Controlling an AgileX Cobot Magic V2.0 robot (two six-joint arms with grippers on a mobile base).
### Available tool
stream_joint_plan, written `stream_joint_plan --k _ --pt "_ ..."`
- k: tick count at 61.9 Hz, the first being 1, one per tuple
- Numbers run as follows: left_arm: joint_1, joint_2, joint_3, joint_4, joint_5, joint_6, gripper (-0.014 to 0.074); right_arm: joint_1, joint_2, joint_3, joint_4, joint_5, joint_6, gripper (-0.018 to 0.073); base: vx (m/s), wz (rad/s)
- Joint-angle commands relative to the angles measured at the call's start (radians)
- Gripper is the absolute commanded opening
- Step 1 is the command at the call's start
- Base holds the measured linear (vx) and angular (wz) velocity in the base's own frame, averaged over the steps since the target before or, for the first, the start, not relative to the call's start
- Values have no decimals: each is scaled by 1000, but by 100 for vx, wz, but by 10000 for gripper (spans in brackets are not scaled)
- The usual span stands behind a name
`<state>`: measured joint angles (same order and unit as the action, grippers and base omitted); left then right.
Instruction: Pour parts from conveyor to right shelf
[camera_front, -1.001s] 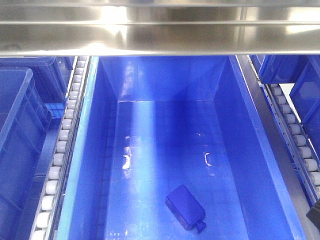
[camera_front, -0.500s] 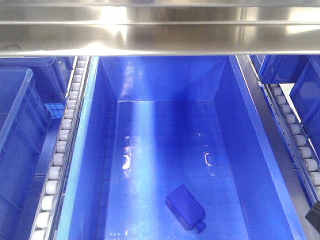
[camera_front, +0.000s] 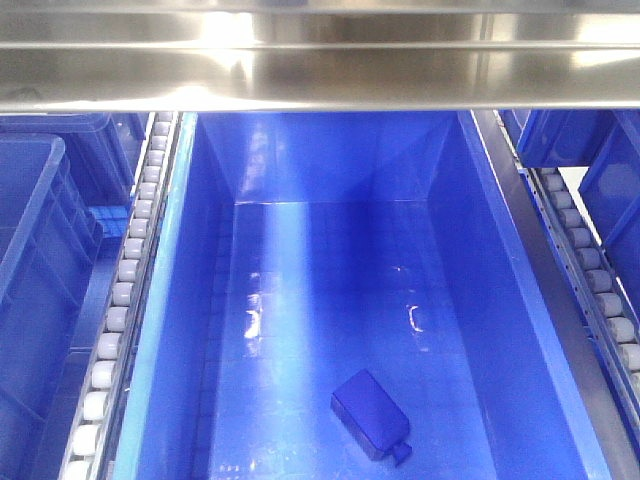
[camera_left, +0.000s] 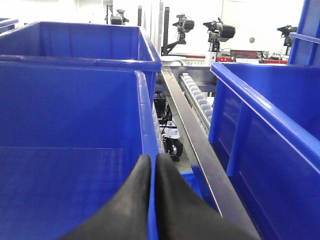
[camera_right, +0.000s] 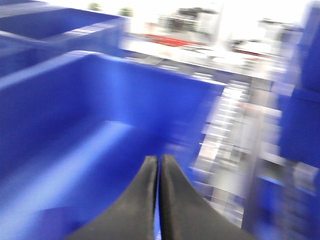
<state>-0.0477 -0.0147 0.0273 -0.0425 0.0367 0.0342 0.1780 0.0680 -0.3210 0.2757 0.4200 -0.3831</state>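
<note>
**One blue part on the bin floor, both grippers clenched on nothing**

Front view first: we're looking down into a deep rectangular blue plastic bin (camera_front: 180, 330) sitting in the middle of the shelf, a stainless-steel rack (camera_front: 320, 75) whose bright crossbar runs along the top edge. Down on the bin's floor, close to the near edge and a little right of centre, lies the small royal-blue plastic block (camera_front: 368, 414), tipped diagonally with its little square stub pointing toward the near right corner. It lies on its own, touching no wall. Rails of small white rollers (camera_front: 125, 295) flank the bin on both sides, and more blue bins sit beyond them. No arm shows here.

Over to the left wrist view: the left gripper (camera_left: 152, 167), two black fingers, is pressed together with nothing between them. It hangs over the rim where a blue bin wall (camera_left: 70, 150) drops away. A steel rail (camera_left: 192, 145) and another roller track run between this bin and the neighbouring blue bin (camera_left: 265, 130) on the right.

Right wrist view, and it's heavily blurred: the right gripper (camera_right: 159, 167) is also clenched, black fingers together, empty, above the inside of a blue bin (camera_right: 100, 95). Past that, I can't make out detail.
</note>
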Motion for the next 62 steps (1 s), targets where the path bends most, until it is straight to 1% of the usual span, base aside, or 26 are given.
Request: stream_joint_plan --k 1,5,11,13,18,23,26,28,31,34,37,41,44,51,62 --pt "-8 -12 31 -3 -77 -9 -6 -107 12 -25 -24 -75 -7 -9 0 0" --pt "-8 -12 31 -3 -77 -9 -6 -167 12 -25 -59 -62 -7 -9 0 0" --pt "-8 -12 31 -3 -77 -9 -6 -205 12 -25 -157 -38 21 -9 0 0" --pt "-8 -12 31 -3 -77 -9 -6 -207 12 -21 -188 -32 69 -9 0 0" --pt "-8 -12 31 -3 -77 -9 -6 -202 12 24 -276 -89 205 -9 0 0" --pt "-8 -12 31 -3 -77 -9 -6 -201 12 108 -335 -214 375 -9 0 0" --pt "-8 -12 31 -3 -77 -9 -6 -201 10 154 -379 -276 456 -9 0 0" --pt "-8 -12 31 -3 -77 -9 -6 -201 -2 183 -402 -307 502 -9 0 0" --pt "-8 -12 31 -3 -77 -9 -6 -201 -29 219 -424 -340 541 -9 0 0" --pt "-8 -12 31 -3 -77 -9 -6 -198 -61 270 -442 -386 550 -9 0 0" --pt "-8 -12 31 -3 -77 -9 -6 -189 -98 317 -451 -426 539 -9 0 0" --pt "-8 -12 31 -3 -77 -9 -6 -172 -97 374 -452 -496 531 -9 0 0" --pt "-8 -12 31 -3 -77 -9 -6 -159 -98 368 -449 -451 532 -9 0 0" --pt "-8 -12 31 -3 -77 -9 -6 -141 -97 369 -449 -446 531 -9 0 0" --pt "-8 -12 31 -3 -77 -9 -6 -141 -97 369 -444 -451 533 -9 0 0"
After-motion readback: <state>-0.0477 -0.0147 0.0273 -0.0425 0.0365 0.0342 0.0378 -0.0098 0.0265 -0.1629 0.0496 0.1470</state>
